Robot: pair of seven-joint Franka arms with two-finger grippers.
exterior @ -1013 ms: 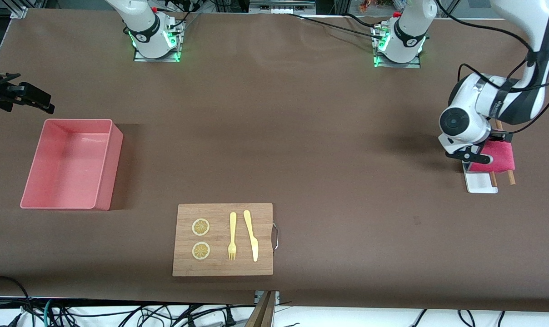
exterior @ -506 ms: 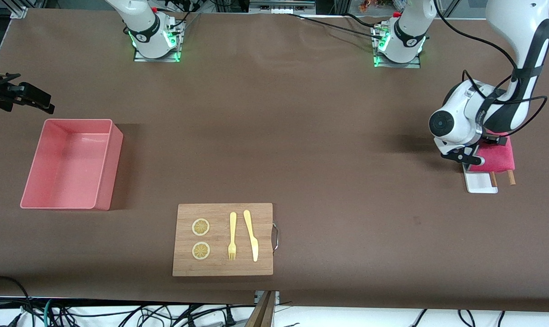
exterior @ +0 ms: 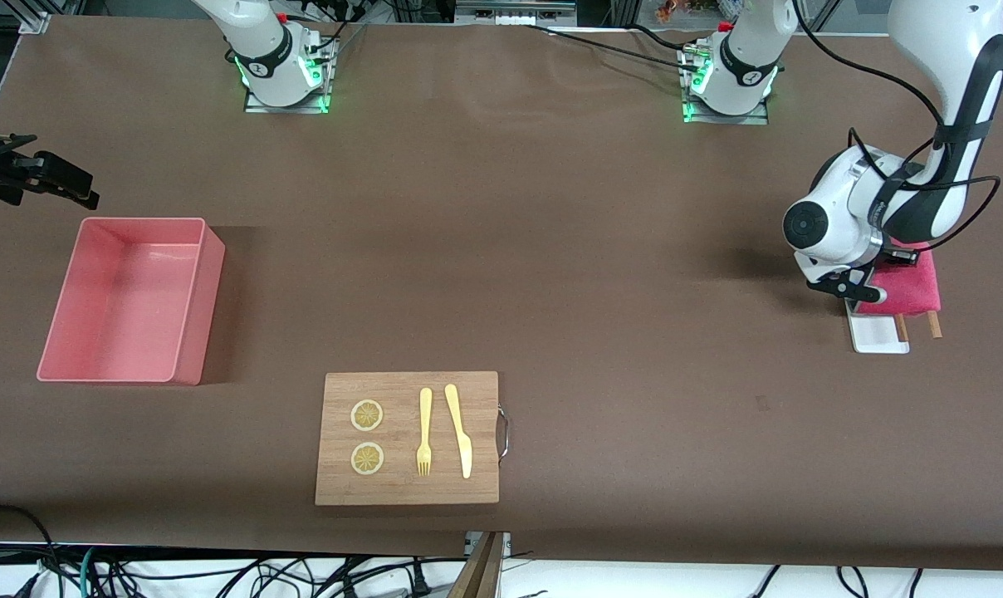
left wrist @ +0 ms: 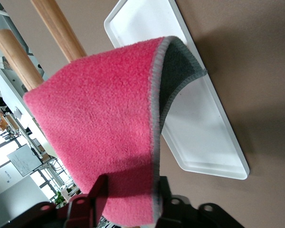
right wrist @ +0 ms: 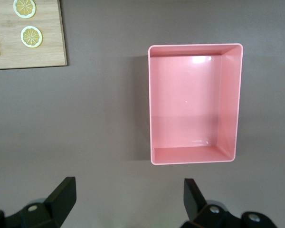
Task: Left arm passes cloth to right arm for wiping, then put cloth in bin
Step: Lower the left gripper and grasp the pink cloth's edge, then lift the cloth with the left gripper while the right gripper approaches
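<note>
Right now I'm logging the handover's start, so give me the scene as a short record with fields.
cloth: draped over two wooden rods above the white tray, at the left arm's end of the table
left gripper: fingers on either side of the cloth's edge
right gripper: open, waiting in the air beside the bin
bin: pink, nothing in it, at the right arm's end
cutting board: lemon slices, fork, knife
</note>
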